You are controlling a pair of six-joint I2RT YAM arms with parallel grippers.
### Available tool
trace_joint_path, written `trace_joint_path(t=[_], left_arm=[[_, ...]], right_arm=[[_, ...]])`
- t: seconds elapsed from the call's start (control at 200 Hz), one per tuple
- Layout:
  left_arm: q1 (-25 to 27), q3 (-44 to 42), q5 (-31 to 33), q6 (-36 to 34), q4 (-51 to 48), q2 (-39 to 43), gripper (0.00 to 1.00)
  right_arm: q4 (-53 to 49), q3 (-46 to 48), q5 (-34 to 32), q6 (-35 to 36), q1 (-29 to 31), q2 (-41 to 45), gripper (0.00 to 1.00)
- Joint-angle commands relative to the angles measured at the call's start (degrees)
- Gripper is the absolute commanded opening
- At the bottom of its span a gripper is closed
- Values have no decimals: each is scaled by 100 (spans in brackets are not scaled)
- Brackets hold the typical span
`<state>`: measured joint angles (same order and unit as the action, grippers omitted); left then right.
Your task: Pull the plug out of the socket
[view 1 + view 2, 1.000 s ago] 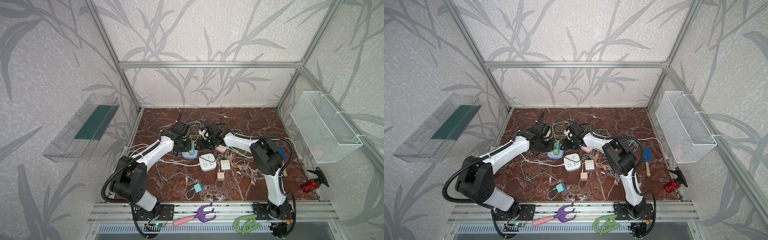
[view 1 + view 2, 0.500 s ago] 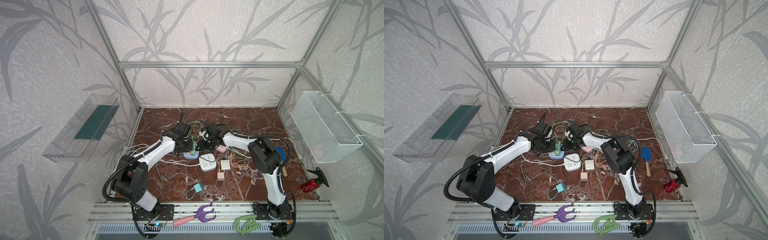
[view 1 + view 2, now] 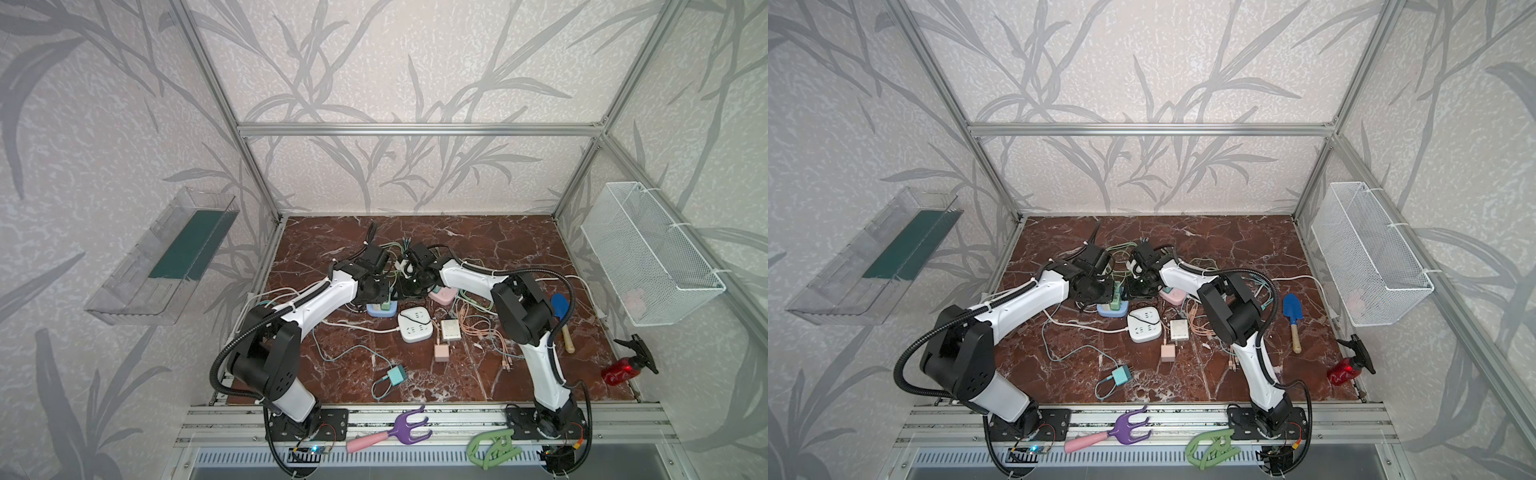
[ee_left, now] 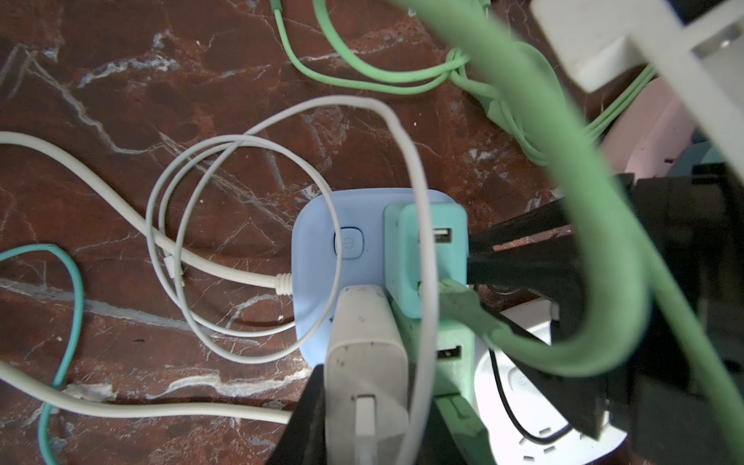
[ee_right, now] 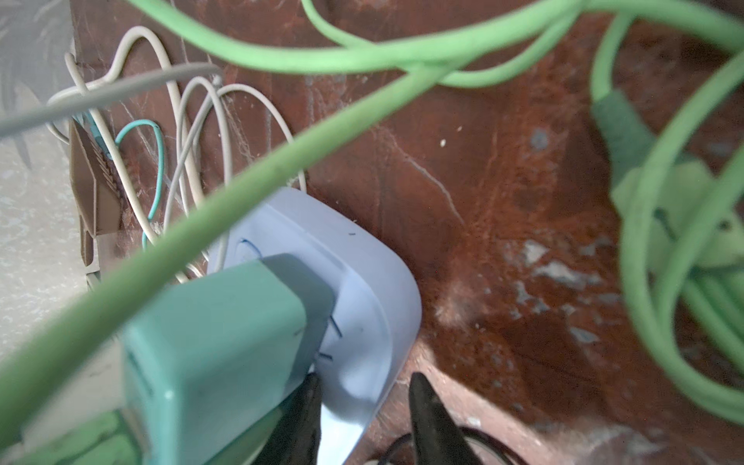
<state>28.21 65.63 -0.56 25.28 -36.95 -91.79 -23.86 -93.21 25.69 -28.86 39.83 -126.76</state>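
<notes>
A pale blue socket (image 4: 318, 225) lies on the marble floor with a white plug (image 4: 362, 334), a teal plug (image 4: 426, 249) and a green plug (image 4: 451, 362) standing in it. My left gripper (image 4: 368, 402) is shut on the white plug, one black finger on each side. My right gripper (image 5: 362, 386) is part open at the socket's (image 5: 362, 290) rounded corner. One finger sits on its top face beside the teal plug (image 5: 225, 342), the other outside the edge. In both top views the grippers (image 3: 384, 297) (image 3: 401, 291) meet over the socket (image 3: 380, 311).
Green cables (image 5: 684, 241) loop across both wrist views, and white cords (image 4: 181, 257) coil by the socket. Close by lie a white power strip (image 3: 415, 330), a pink socket (image 3: 442, 296), a white adapter (image 3: 450, 329), a pink cube (image 3: 441, 352) and a loose teal plug (image 3: 395, 376).
The left wrist has edged slightly toward the socket and the right elbow has shifted a little left. Both grippers stay at the blue socket; the plugs stand as before.
</notes>
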Motion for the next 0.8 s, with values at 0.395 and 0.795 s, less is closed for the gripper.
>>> trace_joint_path(t=[0.395, 0.795], left_arm=[[230, -31, -59, 100, 652, 507, 16], [20, -262, 256, 64, 176, 733, 16]], right_arm=[[-1050, -17, -861, 421, 220, -731, 36], [-846, 66, -756, 346, 112, -657, 36]])
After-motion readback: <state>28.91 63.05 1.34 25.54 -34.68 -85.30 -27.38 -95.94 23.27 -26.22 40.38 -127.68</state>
